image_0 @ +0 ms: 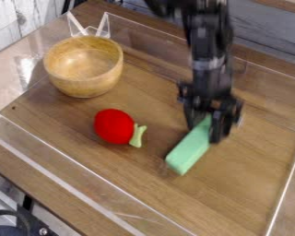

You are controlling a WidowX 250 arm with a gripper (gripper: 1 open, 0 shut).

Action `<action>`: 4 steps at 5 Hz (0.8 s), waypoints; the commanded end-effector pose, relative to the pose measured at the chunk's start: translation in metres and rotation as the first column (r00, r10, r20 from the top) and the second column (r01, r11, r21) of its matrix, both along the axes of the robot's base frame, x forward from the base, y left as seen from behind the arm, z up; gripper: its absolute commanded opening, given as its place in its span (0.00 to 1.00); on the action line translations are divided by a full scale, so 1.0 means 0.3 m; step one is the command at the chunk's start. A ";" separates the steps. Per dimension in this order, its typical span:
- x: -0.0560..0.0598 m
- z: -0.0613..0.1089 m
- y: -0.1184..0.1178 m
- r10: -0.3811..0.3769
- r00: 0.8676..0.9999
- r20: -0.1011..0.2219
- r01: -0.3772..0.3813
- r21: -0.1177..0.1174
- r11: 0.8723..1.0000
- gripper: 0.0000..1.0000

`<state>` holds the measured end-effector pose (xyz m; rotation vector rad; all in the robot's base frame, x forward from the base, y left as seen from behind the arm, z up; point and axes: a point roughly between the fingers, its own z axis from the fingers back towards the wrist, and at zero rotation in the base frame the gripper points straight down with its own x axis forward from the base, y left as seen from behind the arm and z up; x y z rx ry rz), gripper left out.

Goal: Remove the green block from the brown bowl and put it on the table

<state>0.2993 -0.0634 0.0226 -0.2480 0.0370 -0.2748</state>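
Now green block [191,148] tilted, lower end touching or nearly on bench [100,175], upper end pinched by end effector [212,123] pointing steeply down. Red ball [113,125] to its left; brown bowl [84,64] well apart, top left.

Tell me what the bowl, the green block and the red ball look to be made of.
The brown bowl: likely wood, smooth satin finish; tan grain rings show inside. The green block: uniform matte light green with flat faces, probably painted wood or foam; the look leaves it open. The red ball: matte-looking solid red, perhaps felt or knitted fabric, with a pale stub.
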 end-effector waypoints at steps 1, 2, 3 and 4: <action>-0.018 0.034 -0.013 0.010 0.998 0.066 -0.010 -0.010 1.000 0.00; -0.032 0.051 -0.026 0.064 0.996 0.063 -0.065 0.013 0.998 0.00; -0.037 0.066 -0.085 0.110 0.993 0.053 -0.112 0.044 0.993 0.00; -0.035 0.074 -0.131 0.126 0.989 0.072 -0.131 0.063 0.989 0.00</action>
